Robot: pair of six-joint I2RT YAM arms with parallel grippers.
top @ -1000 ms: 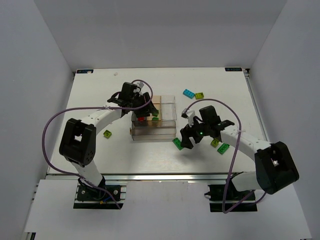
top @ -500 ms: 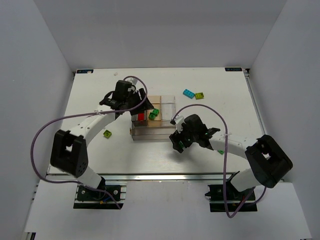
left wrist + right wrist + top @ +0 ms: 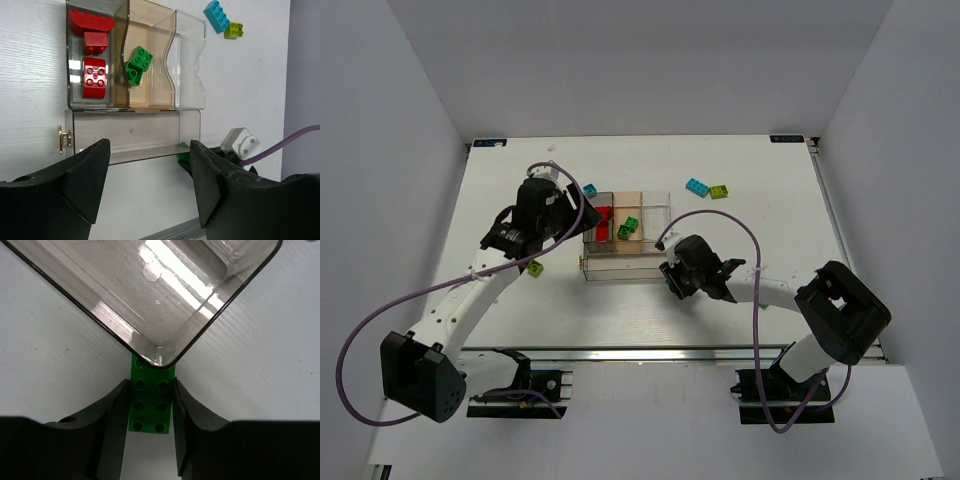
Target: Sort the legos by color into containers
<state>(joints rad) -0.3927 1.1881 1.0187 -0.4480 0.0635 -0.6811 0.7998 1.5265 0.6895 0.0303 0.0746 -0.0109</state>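
Green brick (image 3: 150,400) lay flat on the table (image 3: 45,355), studs up. Its far end met the rounded corner of the clear container (image 3: 165,295); could not tell whether it touched the wall or sat just under the rim.

Right gripper (image 3: 149,390) straddled the brick. Its fingers (image 3: 112,415) were drawn in to brick width and lay against both long sides. The brick was gripped but not lifted.

Left gripper (image 3: 148,160) hung above the container's left edge, jaws wide apart with nothing between them.

Container contents, from the left wrist view:
- red bricks (image 3: 94,75) in the smoky left compartment
- two green bricks (image 3: 137,65) in the tan middle compartment

A cyan brick (image 3: 216,15) and a lime brick (image 3: 233,30) sat on the table beyond the far right corner, touching each other and unsorted.

Step in hand, as judged: the grasp stage of a pick, partway through the sort.

The next move would call for drawing the brick back from the corner or lifting it clear of the wall. It would then go over the rim into the tan compartment with the other greens. The left arm hovering over the box could crowd that path.
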